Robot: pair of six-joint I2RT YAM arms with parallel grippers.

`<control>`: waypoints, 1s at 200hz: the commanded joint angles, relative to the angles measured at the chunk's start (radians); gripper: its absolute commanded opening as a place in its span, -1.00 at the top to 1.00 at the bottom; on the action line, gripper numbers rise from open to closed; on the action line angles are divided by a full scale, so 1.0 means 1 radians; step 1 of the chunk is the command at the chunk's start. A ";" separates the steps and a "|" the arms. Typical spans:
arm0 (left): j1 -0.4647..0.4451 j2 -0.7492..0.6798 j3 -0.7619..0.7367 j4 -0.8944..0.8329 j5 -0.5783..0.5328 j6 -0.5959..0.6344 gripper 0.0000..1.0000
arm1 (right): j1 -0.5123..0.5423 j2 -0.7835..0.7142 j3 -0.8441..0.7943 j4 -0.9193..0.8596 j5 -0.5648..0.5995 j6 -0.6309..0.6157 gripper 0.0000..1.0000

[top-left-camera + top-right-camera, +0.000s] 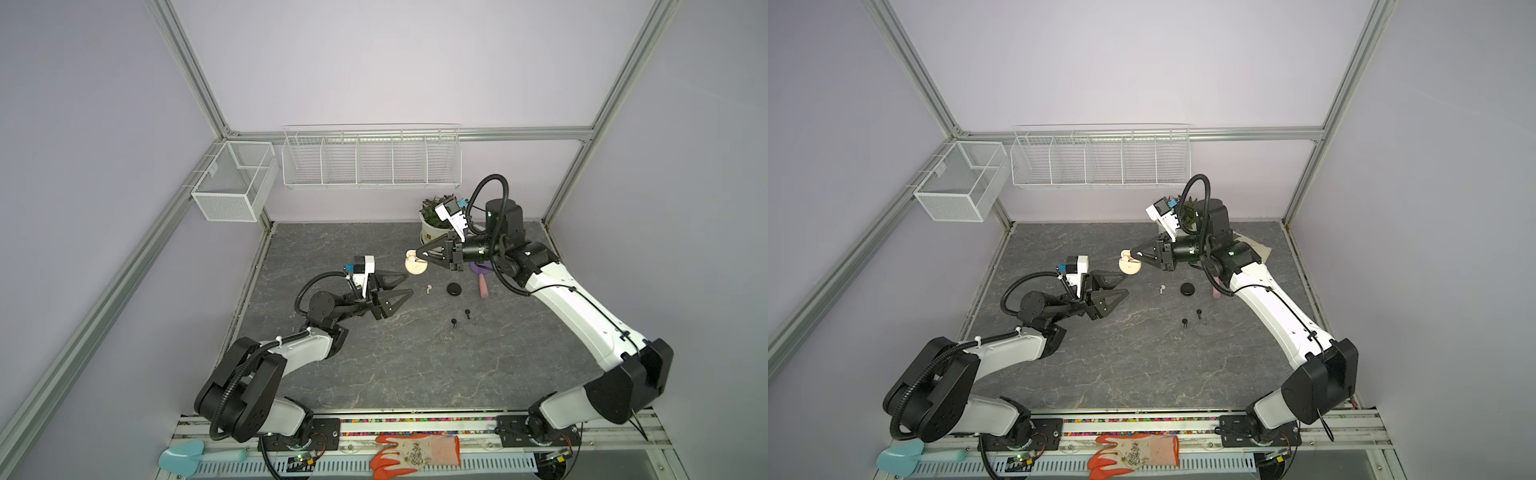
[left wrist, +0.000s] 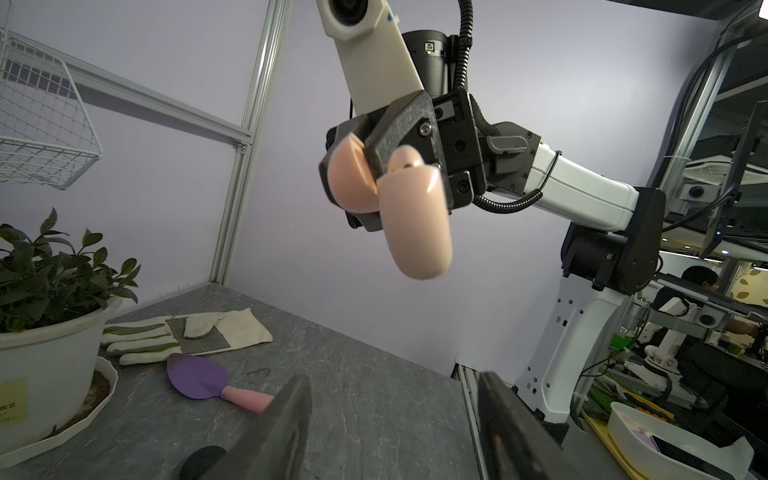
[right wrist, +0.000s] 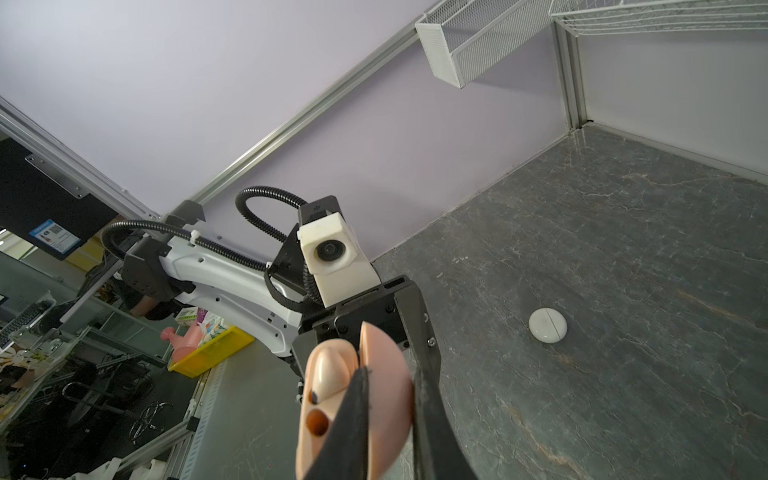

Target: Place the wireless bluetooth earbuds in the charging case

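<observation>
A peach charging case (image 1: 415, 265) (image 1: 1130, 265) hangs open above the table, with my right gripper (image 1: 417, 255) (image 3: 390, 374) shut on one half of it. The right wrist view shows one peach earbud (image 3: 332, 365) seated in the case (image 3: 328, 415), beside an empty socket. My left gripper (image 1: 409, 285) (image 1: 1122, 286) (image 2: 395, 415) is open and empty, just below and left of the case (image 2: 415, 224). A whitish earbud (image 1: 427, 288) (image 1: 1161, 287) and two black earbuds (image 1: 467, 312) (image 1: 454, 322) lie on the table.
A shut black case (image 1: 455, 289) lies near the earbuds, and a shut white case (image 3: 547, 325) shows in the right wrist view. A purple trowel (image 2: 199, 376), a white glove (image 2: 187, 336) and a potted plant (image 1: 432, 224) stand behind. Wire baskets (image 1: 370, 160) hang on the back wall.
</observation>
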 commanded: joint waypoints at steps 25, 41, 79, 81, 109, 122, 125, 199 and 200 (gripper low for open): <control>0.004 0.036 0.059 0.035 0.017 0.014 -0.25 | -0.005 -0.026 0.009 -0.084 -0.033 -0.108 0.85; 0.003 0.029 0.065 0.036 0.020 0.018 -0.25 | -0.004 -0.024 0.007 -0.086 -0.033 -0.111 0.86; 0.002 0.009 0.072 0.035 0.043 0.012 -0.26 | -0.005 -0.018 0.010 -0.105 -0.022 -0.130 0.86; 0.002 0.008 0.073 0.035 0.042 0.012 -0.26 | -0.005 -0.018 0.010 -0.106 -0.022 -0.131 0.86; 0.002 -0.002 0.082 0.035 0.056 0.004 -0.26 | -0.003 -0.009 0.015 -0.120 -0.022 -0.140 0.85; 0.002 -0.001 0.088 0.035 0.061 0.002 -0.26 | -0.003 -0.006 0.016 -0.122 -0.022 -0.143 0.85; 0.002 -0.001 0.090 0.035 0.062 0.002 -0.26 | -0.002 -0.006 0.016 -0.122 -0.021 -0.143 0.85; 0.002 0.004 0.119 0.036 0.075 -0.020 -0.20 | 0.013 0.006 0.026 -0.151 -0.011 -0.166 0.85; 0.002 0.005 0.120 0.035 0.075 -0.020 -0.19 | 0.013 0.006 0.026 -0.152 -0.011 -0.167 0.85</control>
